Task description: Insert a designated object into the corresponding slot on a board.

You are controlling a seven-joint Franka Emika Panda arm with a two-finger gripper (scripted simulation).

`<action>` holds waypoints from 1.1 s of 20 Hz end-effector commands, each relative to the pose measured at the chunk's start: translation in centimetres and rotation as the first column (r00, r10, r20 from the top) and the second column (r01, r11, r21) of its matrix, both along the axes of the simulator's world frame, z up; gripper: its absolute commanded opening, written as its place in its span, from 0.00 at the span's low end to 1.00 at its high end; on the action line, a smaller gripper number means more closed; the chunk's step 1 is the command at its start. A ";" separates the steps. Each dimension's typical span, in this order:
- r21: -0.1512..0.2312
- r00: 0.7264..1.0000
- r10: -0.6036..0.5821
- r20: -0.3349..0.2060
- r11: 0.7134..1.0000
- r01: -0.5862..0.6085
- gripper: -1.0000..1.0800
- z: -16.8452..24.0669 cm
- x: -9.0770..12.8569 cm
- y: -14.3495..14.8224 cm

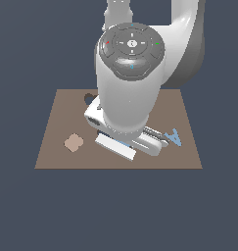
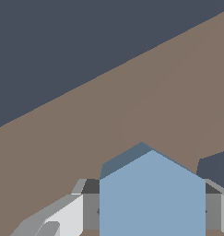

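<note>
While we look along the wrist view, the nearest thing is the light-blue hexagon piece, filling the space between our gripper and pressed on both flanks by the grey finger pads; the fingers are spread wide around it, holding it by two opposite flat sides. One pointed corner of the hexagon juts out beyond the fingers over the brown board. Just beyond the piece, to one side, we see a dark cutout in the board, only partly in frame, so we cannot tell its full shape. Past that, bare brown surface runs up to the board's straight far edge, where it meets the dark blue-grey ground.

From the exterior view, our arm hangs over the middle of the board and hides much of it. Our gripper sits low over the near half of the board, with a sliver of the hexagon piece showing below the hand. Toward the exterior view's left lies a pale tan shape with open board around it. Toward the exterior view's right, a blue letter A lies close beside the hand. Farthest off, a dark round-edged hole peeps out behind the arm near the board's far edge.
</note>
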State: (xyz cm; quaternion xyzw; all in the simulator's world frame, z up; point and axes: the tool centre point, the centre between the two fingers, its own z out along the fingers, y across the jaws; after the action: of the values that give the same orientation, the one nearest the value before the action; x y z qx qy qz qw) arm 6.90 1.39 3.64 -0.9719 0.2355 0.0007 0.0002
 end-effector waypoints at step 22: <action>0.000 0.979 -0.205 -0.001 0.979 0.205 0.00 -0.4 -3.4 -5.6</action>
State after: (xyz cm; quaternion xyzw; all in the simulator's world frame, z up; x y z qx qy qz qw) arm 3.54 -4.24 3.52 -0.9425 0.3343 0.0007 0.0001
